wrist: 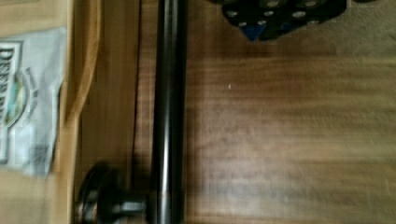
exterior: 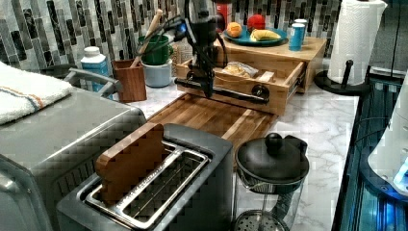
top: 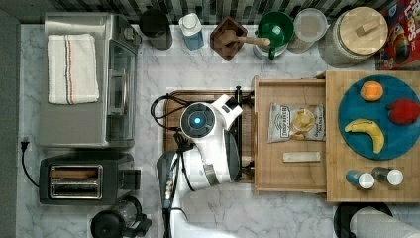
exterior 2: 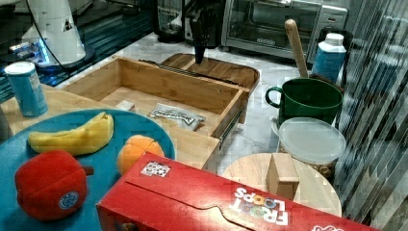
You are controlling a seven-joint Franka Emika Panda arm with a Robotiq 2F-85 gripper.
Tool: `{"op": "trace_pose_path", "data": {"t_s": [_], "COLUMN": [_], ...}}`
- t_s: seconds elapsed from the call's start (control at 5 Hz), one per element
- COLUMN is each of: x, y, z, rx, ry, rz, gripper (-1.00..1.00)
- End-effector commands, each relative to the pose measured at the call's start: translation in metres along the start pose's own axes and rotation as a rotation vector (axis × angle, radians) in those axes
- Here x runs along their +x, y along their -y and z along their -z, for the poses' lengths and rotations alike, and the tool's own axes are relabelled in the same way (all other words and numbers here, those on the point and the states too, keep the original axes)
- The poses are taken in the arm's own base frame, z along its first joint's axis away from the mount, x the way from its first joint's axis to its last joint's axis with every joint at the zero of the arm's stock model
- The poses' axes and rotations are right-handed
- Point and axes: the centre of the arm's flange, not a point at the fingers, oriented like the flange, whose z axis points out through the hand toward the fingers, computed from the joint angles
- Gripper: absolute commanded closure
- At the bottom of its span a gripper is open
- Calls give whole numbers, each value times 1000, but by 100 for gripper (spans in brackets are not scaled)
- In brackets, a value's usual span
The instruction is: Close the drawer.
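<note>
The drawer [top: 292, 168] stands pulled out from under the light wooden top, toward the top view's left. Inside it lie a chip bag [top: 296, 122] and a small pale block [top: 301, 156]. Its dark bar handle [exterior: 226, 93] runs along the front panel. My gripper [exterior: 208, 91] points straight down just in front of that handle, over the dark brown board [exterior: 211, 118], with its fingers shut and nothing in them. In the wrist view the handle [wrist: 168, 116] lies close beside the gripper [wrist: 275, 18], apart from it. The arm's wrist [top: 198, 120] hides the gripper in the top view.
A blue plate [top: 391, 144] with fruit and two shakers sit on the wooden top. A toaster oven [top: 89, 79], a toaster [top: 79, 178] and a French press [exterior: 272, 163] stand beyond the board. Jars, a green mug [exterior 2: 305, 98] and a utensil holder line the wall.
</note>
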Motion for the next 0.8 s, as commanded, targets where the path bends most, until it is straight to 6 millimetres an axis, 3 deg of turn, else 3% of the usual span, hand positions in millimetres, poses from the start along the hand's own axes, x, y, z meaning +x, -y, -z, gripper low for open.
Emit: {"op": "trace_pose_path", "data": {"t_s": [0.2,0.6,0.8], "x": [16,31,42], "y": [-14,-69,-100], "z": [-7,9,1], "rx": [-59,-57,-63], "ry": [-53,-46,-80], "rz": [52,98,113], "gripper": [100,100,100]}}
